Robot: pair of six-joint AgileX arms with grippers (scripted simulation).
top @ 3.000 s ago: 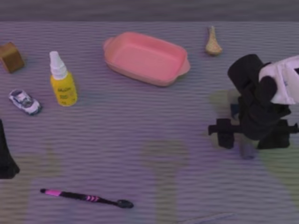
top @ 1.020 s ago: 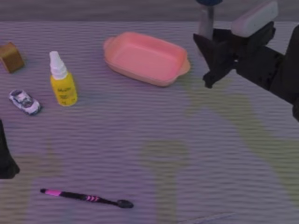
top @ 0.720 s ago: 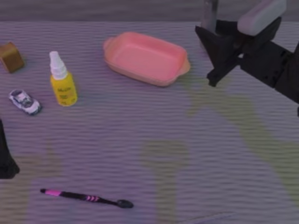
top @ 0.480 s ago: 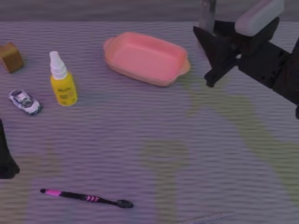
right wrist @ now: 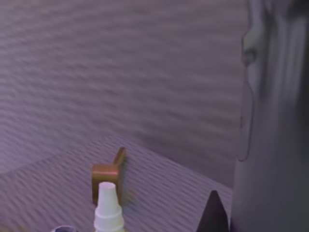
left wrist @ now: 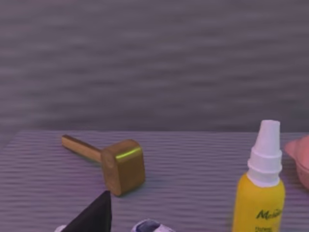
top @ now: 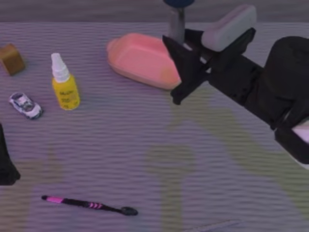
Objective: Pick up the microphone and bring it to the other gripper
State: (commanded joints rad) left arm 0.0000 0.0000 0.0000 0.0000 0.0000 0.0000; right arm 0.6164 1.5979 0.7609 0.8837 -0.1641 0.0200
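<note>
The microphone hangs in the air at the back of the table, its grey handle (top: 176,23) upright in the top view and its dark foam head (top: 178,2) cut by the frame edge. My right gripper (top: 177,50) is shut on the handle, over the right end of the pink dish (top: 137,58). In the right wrist view the grey handle (right wrist: 270,135) fills the side next to one black fingertip (right wrist: 214,212). My left gripper (top: 6,162) is parked at the table's left edge, open and holding nothing; one fingertip (left wrist: 94,217) shows in the left wrist view.
A yellow dropper bottle (top: 65,87), a toy car (top: 25,105) and a brass mallet (top: 10,58) stand at the left. A black toothbrush with pink marks (top: 89,204) lies near the front. The left wrist view shows the mallet (left wrist: 120,164) and bottle (left wrist: 263,188).
My right gripper lifted the microphone off the table's right side. In the last half second it carried it to the left, over the pink dish's right end. The left arm stayed still.
</note>
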